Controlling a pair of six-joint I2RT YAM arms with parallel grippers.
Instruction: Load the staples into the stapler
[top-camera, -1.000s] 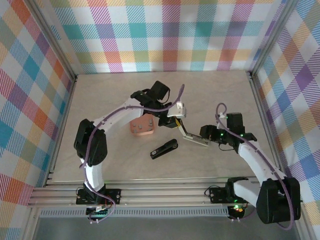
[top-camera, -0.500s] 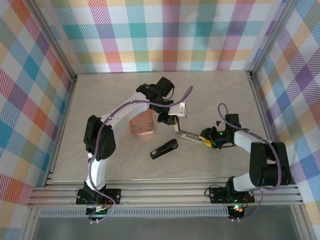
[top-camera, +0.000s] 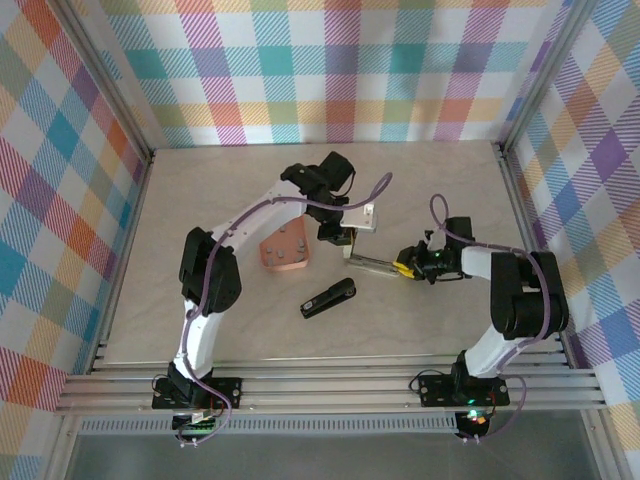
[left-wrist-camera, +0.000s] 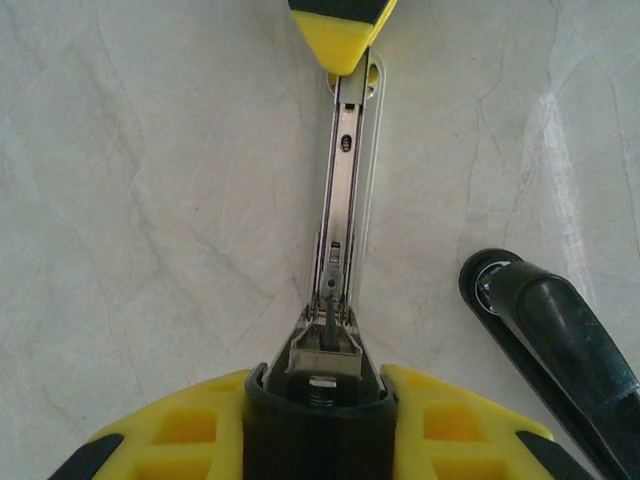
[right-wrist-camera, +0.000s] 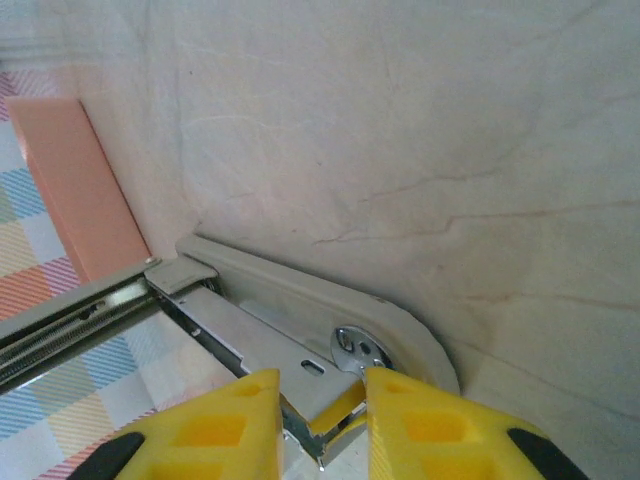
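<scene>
The stapler (top-camera: 372, 264) lies opened out near the middle of the table (top-camera: 174, 322), its bright metal rail stretched between the two grippers. The left gripper (top-camera: 346, 243) clenches the free end of the stapler's raised upper arm. From the left wrist, its yellow fingers (left-wrist-camera: 170, 435) press on a black and metal block at the end of that arm (left-wrist-camera: 340, 180). The right gripper (top-camera: 405, 268) pinches the rail's front end. From the right wrist, its two yellow fingers (right-wrist-camera: 230, 420) are closed on the metal tab beside a round rivet, with the stapler's curved grey base (right-wrist-camera: 300, 285) lying flat beneath.

Just beyond the stapler's left end sits a salmon-orange tray (top-camera: 300, 262), close to it but apart. A few greyish specks (top-camera: 283, 249) lie in it, too small to make out as staples. A black elongated object (top-camera: 328, 297) lies slantwise on the near side of the stapler, clear of both grippers.

The left wrist view looks straight down the rail to the right gripper's yellow fingertip (left-wrist-camera: 342, 25) at its far end, with the black object (left-wrist-camera: 550, 330) beside it. The right wrist view shows the tray's side wall (right-wrist-camera: 85, 190) to the left of the stapler's base.
</scene>
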